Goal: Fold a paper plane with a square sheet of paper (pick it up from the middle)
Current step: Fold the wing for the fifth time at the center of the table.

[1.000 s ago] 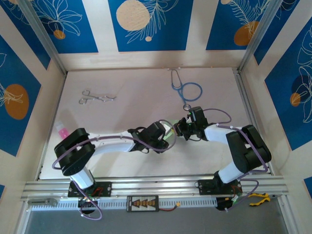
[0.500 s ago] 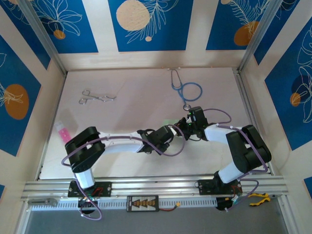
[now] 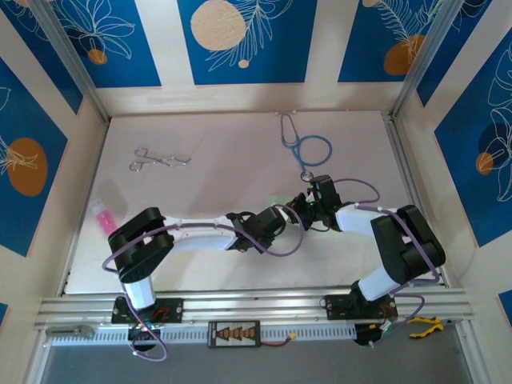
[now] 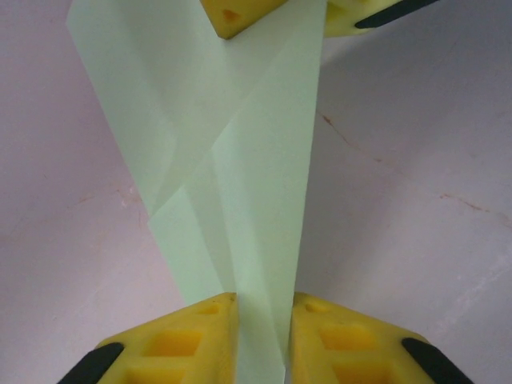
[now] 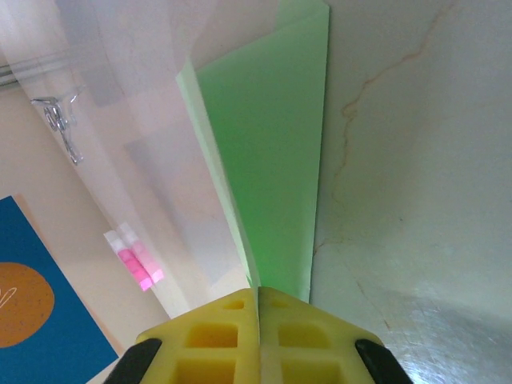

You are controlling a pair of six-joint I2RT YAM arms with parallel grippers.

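Counter [image 3: 216, 152]: pale, enclosed by blue-patterned panels | sheet of paper [image 4: 240, 184]: pale green, partly folded, creased diagonally, spanned between both pincers near mid-counter | stethoscope [image 3: 298, 148]: blue, laid near far edge | right pincer [image 5: 258, 300]: clenched on one sheet end | left pincer [image 4: 264, 308]: set narrowly around opposite end, grip not determinable.
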